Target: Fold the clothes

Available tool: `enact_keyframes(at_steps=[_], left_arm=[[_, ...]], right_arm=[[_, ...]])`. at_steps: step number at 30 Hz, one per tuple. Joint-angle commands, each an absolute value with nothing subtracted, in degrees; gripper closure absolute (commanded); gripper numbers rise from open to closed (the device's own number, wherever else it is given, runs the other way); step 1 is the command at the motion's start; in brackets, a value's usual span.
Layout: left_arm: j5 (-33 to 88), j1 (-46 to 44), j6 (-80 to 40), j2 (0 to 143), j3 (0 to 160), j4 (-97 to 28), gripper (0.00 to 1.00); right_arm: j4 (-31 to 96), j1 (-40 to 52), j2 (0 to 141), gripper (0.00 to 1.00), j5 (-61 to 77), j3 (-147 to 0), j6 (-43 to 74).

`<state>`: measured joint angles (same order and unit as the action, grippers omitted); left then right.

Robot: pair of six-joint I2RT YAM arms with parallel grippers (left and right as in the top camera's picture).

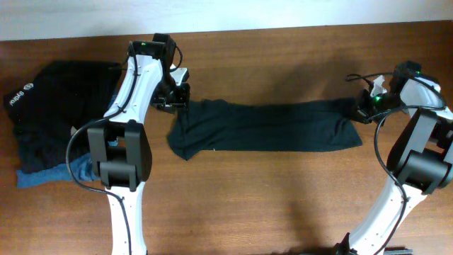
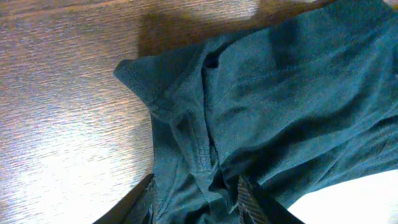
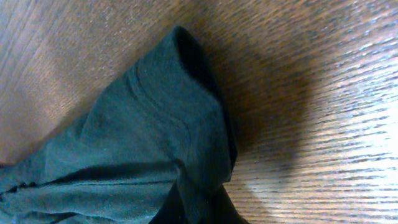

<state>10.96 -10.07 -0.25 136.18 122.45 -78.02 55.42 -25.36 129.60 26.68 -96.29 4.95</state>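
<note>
The dark garment (image 1: 265,127) lies stretched in a long, narrow band across the middle of the worktop (image 1: 283,205), running left to right. Its near edge is fairly straight, and its left end flares to a loose corner pointing near-left.

The left gripper (image 1: 174,98) is above the far-left corner, part open, with nothing between its fingers (image 2: 247,200). A stitched hem juts out past it onto bare wood. The right gripper (image 1: 362,108) is pinched tight on the far-right corner, where a hemmed fold stands up off the wood.

Bare worktop stretches along the near side of the band, and a narrower strip runs along the far side.

At the far left, well apart, sits a pile of clothes (image 1: 56,99). It is black with white lettering (image 1: 21,95), and blue denim (image 1: 42,177) shows at its near edge.
</note>
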Motion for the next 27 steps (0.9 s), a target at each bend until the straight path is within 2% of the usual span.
enact_keyframes(at_steps=[1,27], left_arm=[[11.77,-10.13,-0.01,134.15,122.13,-78.28,0.59],[11.75,-10.11,0.01,134.15,122.13,-78.43,0.58]], right_arm=[[55.42,-25.17,130.61,0.96,26.35,-95.79,4.78],[55.68,-27.14,130.61,0.96,26.37,-95.79,4.80]])
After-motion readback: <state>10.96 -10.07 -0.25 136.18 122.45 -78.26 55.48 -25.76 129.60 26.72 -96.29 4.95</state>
